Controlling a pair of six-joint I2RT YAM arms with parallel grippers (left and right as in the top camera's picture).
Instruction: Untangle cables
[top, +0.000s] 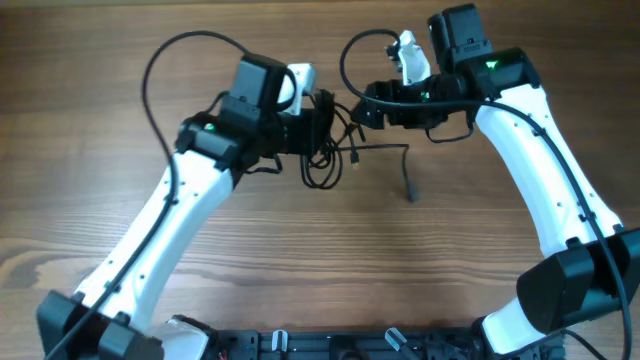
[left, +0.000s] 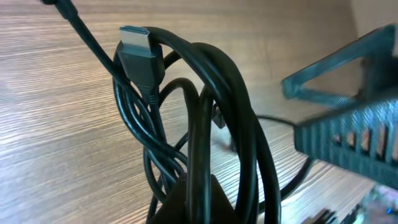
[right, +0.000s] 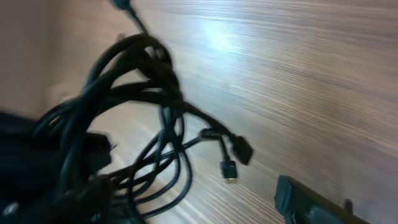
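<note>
Overhead: the cables (top: 322, 165) hang as a knot at upper centre, pinched in the closed left claw (top: 316, 125). The right claw (top: 362, 108) stands wide just beside them, holding nothing.

Left wrist: the loops fill mid-frame and look soft and light, with a flat plug (left: 140, 48) at upper left.

Right wrist: small plugs (right: 235, 158) dangle free at centre, likely not the surest place to take hold.

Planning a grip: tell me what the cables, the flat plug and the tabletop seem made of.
Cables: black rubbery or plastic jacket, smooth, slight sheen, bending in loose loops. Flat plug: dark moulded body, likely plastic; bright silver tip looks like metal. Tabletop: wood or wood-look laminate, matte, pale streaked grain; cannot tell which.
</note>
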